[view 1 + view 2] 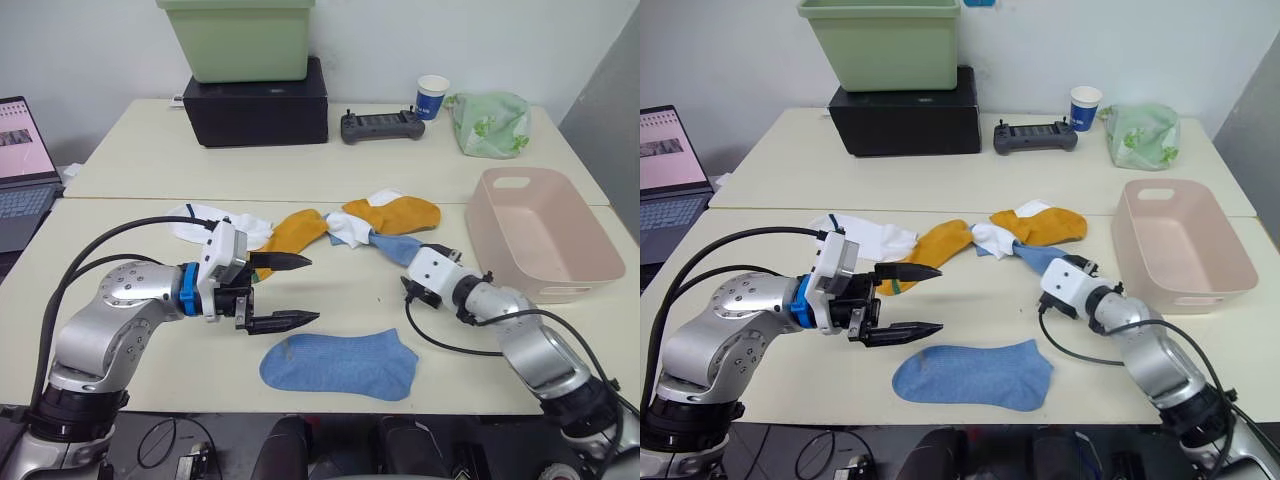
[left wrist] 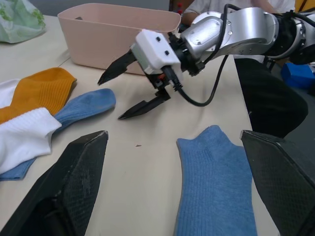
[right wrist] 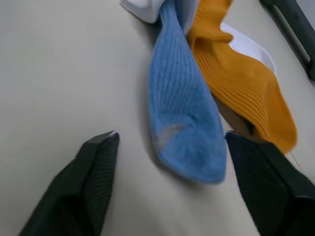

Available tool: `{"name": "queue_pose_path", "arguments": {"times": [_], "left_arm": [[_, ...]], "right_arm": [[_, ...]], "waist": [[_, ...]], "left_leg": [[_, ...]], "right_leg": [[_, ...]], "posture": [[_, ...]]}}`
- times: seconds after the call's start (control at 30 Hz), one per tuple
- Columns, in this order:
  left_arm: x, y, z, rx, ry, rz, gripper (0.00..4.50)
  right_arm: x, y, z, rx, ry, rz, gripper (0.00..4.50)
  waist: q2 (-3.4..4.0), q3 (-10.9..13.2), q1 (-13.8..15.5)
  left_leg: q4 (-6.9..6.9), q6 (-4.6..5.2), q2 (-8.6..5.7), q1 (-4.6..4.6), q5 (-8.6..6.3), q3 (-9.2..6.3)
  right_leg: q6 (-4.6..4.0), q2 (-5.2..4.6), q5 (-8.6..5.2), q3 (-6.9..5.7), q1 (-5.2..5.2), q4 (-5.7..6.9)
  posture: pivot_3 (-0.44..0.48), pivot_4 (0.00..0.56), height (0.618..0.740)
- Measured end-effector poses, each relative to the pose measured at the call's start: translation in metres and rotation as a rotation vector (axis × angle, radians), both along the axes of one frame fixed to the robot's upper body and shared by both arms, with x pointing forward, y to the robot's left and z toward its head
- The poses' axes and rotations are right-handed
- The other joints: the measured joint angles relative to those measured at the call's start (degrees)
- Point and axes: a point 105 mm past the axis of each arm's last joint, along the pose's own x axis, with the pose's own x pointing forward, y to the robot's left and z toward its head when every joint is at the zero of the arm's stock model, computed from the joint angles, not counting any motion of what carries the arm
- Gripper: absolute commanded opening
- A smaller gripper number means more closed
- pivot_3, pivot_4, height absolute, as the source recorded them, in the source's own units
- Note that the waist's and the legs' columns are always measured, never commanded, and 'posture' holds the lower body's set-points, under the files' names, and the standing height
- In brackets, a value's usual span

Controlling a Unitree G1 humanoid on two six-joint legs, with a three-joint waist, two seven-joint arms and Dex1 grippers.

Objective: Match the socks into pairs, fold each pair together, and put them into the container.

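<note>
One light blue sock (image 1: 340, 365) lies flat near the table's front edge. A second light blue sock (image 1: 398, 247) pokes out of a pile with two mustard-orange socks (image 1: 292, 235) (image 1: 400, 212) and two white socks (image 1: 220, 228) (image 1: 352, 230). My left gripper (image 1: 313, 289) hovers open just above and left of the front blue sock, holding nothing. Open and empty too, my right gripper (image 2: 110, 100) has the toe of the second blue sock (image 3: 184, 123) lying between its fingers. The pale pink container (image 1: 505, 250) stands empty at the right.
A green tub (image 1: 240, 40) sits on a black box (image 1: 258, 105) at the back. A controller (image 1: 375, 126), a blue paper cup (image 1: 432, 97) and a green-and-white cloth bundle (image 1: 490, 123) lie back right. A laptop (image 1: 22, 160) is at the far left.
</note>
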Motion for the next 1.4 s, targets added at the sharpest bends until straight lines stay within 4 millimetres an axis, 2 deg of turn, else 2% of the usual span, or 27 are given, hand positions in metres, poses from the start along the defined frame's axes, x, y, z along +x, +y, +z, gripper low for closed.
{"name": "queue_pose_path", "arguments": {"times": [0.23, 0.33, 0.43, 0.7, 0.83, 0.9, 1.07, 1.23, 1.4], "left_arm": [[0.005, -0.001, 0.002, 0.001, -0.022, 0.032, 4.50], [0.010, 0.001, 0.003, -0.002, -0.029, 0.053, 4.50], [0.017, 0.002, 0.006, -0.011, -0.046, 0.078, 4.50], [0.028, 0.000, 0.013, -0.050, -0.083, 0.101, 4.50], [0.033, 0.000, 0.015, -0.063, -0.098, 0.122, 4.50], [0.034, 0.000, 0.015, -0.064, -0.101, 0.125, 4.50], [0.037, 0.001, 0.014, -0.068, -0.101, 0.142, 4.50], [0.041, 0.003, 0.013, -0.071, -0.095, 0.158, 4.50], [0.041, 0.004, 0.014, -0.069, -0.096, 0.160, 4.50]], "right_arm": [[0.002, -0.001, 0.002, -0.043, 0.014, 0.050, 0.02], [0.000, -0.002, 0.012, -0.065, 0.002, 0.088, 0.02], [0.006, -0.001, 0.034, -0.054, -0.040, 0.107, 0.02], [0.039, 0.013, 0.122, -0.053, -0.238, 0.150, 0.02], [0.047, 0.020, 0.164, -0.040, -0.353, 0.154, 0.02], [0.048, 0.020, 0.176, -0.045, -0.396, 0.150, 0.02], [0.050, 0.022, 0.181, -0.067, -0.434, 0.156, 0.02], [0.047, 0.034, 0.185, -0.056, -0.458, 0.183, 0.02], [0.033, 0.074, 0.182, 0.007, -0.461, 0.289, 0.02]], "waist": [[0.00, 0.0, 0.0], [0.00, 0.0, 0.0], [0.00, 0.0, -0.1], [0.01, 0.0, 0.0], [0.01, 0.0, 0.0], [0.01, 0.0, 0.0], [0.01, 0.0, 0.0], [0.01, 0.0, -0.2], [0.01, 0.0, -0.5]], "left_leg": [[0.01, 0.00, -0.01, 0.00, 0.00, 0.00], [0.01, 0.00, -0.01, 0.00, 0.00, 0.00], [0.02, 0.00, 0.00, 0.01, 0.00, 0.00], [0.02, 0.00, -0.01, -0.01, 0.00, 0.01], [0.00, 0.00, 0.01, -0.03, 0.00, -0.01], [0.00, 0.00, 0.01, -0.04, 0.00, -0.01], [0.02, 0.00, 0.00, -0.04, 0.00, 0.01], [0.01, -0.01, 0.01, -0.04, 0.01, 0.01], [0.01, -0.02, 0.02, -0.04, 0.02, -0.01]], "right_leg": [[0.00, -0.01, 0.00, 0.00, 0.01, 0.01], [0.00, -0.01, 0.00, -0.01, 0.01, 0.01], [0.00, -0.01, 0.00, -0.01, 0.00, 0.04], [0.00, -0.02, 0.00, -0.02, -0.02, 0.01], [0.00, -0.02, 0.00, -0.05, -0.05, 0.00], [0.00, -0.02, 0.00, -0.05, -0.05, -0.01], [0.00, -0.04, 0.00, -0.02, -0.06, 0.03], [-0.01, -0.03, 0.00, -0.03, -0.09, 0.05], [-0.01, -0.03, 0.00, -0.04, -0.11, 0.08]], "posture": [[0.000, 0.150, 0.720], [0.000, 0.150, 0.720], [0.000, 0.150, 0.720], [0.000, 0.150, 0.720], [0.000, 0.150, 0.720], [0.000, 0.150, 0.720], [0.000, 0.150, 0.720], [0.000, 0.150, 0.720], [0.000, 0.150, 0.720]]}}
